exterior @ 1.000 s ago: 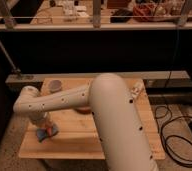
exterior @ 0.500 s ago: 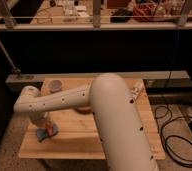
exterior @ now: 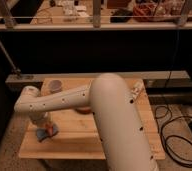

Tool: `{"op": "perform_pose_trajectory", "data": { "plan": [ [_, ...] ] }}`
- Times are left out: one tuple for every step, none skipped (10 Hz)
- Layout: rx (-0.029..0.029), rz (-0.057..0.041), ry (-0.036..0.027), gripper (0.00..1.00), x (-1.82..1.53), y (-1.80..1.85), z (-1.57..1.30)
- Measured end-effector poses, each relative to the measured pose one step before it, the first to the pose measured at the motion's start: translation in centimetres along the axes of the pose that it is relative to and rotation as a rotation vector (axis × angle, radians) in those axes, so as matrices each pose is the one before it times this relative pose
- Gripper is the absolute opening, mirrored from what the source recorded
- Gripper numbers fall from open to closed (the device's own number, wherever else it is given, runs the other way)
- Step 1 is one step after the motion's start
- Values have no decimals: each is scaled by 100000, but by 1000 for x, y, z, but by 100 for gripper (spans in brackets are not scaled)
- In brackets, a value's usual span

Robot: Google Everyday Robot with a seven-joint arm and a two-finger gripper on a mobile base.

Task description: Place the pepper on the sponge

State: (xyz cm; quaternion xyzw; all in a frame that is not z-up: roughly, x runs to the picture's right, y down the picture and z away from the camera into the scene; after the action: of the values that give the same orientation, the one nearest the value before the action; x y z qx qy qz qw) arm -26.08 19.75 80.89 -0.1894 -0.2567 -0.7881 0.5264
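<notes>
Claw (exterior: 42,124) closed, pointing down just above the sponge (exterior: 42,135), which lies near the tabletop (exterior: 81,137) edge. Pepper (exterior: 51,129) sits at the claw's tip, on the sponge; whether it is pinched is unclear. Cup (exterior: 53,87) stands well behind the sponge.

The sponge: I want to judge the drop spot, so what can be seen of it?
The sponge is a small flat blue pad, soft-looking, lying on the wooden table near its front left corner. The gripper hangs right above it and hides part of it. The orange pepper shows over its middle-right part, seemingly touching.
</notes>
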Motion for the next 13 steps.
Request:
{"op": "perform_pose_trajectory", "data": {
  "plan": [
    [4, -426, 56, 10, 41, 11, -28],
    [-25, -503, 42, 10, 45, 28, -6],
    [-9, -374, -22, 10, 16, 21, 7],
    [12, -348, -21, 10, 18, 9, -5],
    [-66, -299, -38, 10, 16, 44, -3],
    [-46, -301, -13, 10, 7, 18, 0],
    [20, -487, -9, 10, 13, -5, 3],
    [-1, -351, -24, 10, 19, 15, 22],
    [-26, -419, 8, 10, 53, 21, 19],
    [9, -381, -84, 10, -9, -7, 52],
    [6, -396, 0, 10, 15, -10, 8],
    [-54, -466, -77, 10, -4, 48, 64],
    [-2, -524, -79, 10, -8, 22, 51]
  ]
}}
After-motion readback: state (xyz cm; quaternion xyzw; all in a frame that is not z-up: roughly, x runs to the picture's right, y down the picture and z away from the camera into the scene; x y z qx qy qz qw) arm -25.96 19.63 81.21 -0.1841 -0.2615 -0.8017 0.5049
